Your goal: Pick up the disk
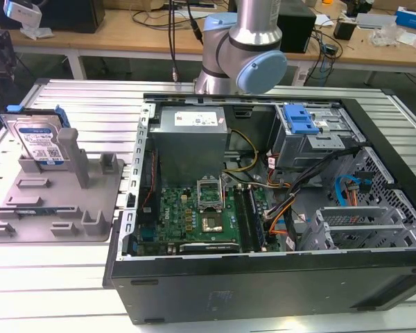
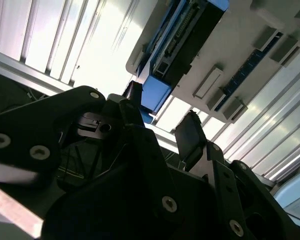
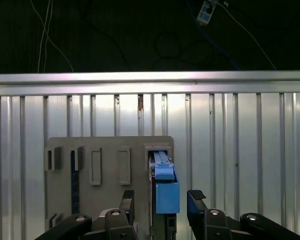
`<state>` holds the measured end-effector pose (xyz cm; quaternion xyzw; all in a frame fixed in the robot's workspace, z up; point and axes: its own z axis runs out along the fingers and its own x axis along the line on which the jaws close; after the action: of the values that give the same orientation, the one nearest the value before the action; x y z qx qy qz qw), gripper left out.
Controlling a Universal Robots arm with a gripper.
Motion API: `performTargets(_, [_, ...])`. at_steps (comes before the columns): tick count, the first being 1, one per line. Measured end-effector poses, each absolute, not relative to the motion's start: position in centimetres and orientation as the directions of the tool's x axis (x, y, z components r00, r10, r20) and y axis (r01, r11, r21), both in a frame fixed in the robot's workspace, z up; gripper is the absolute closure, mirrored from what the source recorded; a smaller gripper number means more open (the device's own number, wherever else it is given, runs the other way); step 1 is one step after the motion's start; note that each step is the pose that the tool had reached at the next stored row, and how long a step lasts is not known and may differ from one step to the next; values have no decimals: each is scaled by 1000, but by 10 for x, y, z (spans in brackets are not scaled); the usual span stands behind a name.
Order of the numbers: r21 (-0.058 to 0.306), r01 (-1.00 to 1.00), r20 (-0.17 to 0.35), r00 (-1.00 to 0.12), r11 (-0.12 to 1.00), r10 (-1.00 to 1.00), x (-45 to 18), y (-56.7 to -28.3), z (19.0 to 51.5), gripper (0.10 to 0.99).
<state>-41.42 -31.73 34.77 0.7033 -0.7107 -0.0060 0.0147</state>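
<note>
Hovering over the disk (image 3: 164,172) standing upright in its grey tray (image 3: 107,145), we hold our tool (image 3: 162,196) spread, not yet gripping; closing squarely on its sides seems needed.

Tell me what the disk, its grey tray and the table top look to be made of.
The disk: silvery metal casing, seemingly, with a glossy paper label; its blue side rails look like matte plastic. The tray: matte grey plastic, judging by its moulded slots. The table: ribbed bare metal, probably aluminium, given the bright sheen.
</note>
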Motion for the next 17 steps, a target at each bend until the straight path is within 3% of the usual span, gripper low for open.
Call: performTargets(17, [29,-1000,14,-8,9,-1000,-412,-315,331,545])
